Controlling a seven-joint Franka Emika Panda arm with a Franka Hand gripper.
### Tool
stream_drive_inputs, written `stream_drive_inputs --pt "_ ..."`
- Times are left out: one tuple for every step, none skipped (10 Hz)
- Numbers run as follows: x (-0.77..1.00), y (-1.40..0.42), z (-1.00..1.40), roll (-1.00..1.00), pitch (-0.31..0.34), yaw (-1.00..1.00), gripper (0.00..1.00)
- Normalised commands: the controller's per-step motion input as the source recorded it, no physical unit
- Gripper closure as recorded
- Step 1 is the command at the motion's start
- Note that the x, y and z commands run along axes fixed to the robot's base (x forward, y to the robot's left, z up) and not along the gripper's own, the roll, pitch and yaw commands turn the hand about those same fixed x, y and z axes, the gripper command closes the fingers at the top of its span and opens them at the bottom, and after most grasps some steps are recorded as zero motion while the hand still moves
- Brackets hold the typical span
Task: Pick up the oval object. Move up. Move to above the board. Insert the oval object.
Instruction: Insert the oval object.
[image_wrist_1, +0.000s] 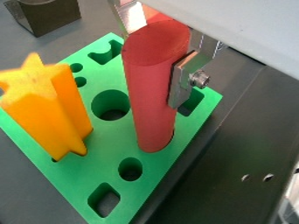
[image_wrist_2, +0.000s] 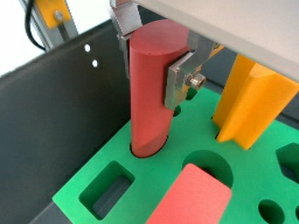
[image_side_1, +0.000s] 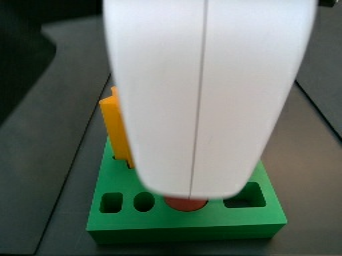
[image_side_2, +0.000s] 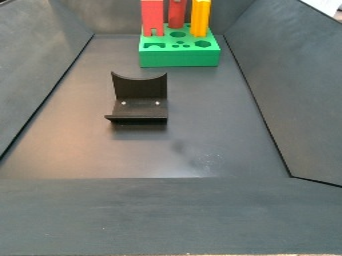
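Board (image_wrist_1: 187, 131): green block at far end of floor, beyond fixture (image_side_2: 138, 98). Star post (image_wrist_1: 47, 109) upright in board. Oval object (image_wrist_2: 155, 87) upright, base in board hole. Gripper (image_wrist_2: 156, 61) above board, clamped on oval object.

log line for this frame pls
phase: insert | hand: over the board, fingers at the oval object | oval object: upright, lower end in a board hole | star post: standing in board
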Motion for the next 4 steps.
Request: stream_drive_inputs --pt "0.17 -0.56 -0.59 0.38 0.0 0.05 1.0" --pt "0.15 -0.62 -0.68 0.33 -0.01 0.07 1.0" --pt "0.0 0.0 0.0 0.11 0.01 0.0 1.0" --pt "0.0 0.0 0.0 0.0 0.0 0.0 1.0"
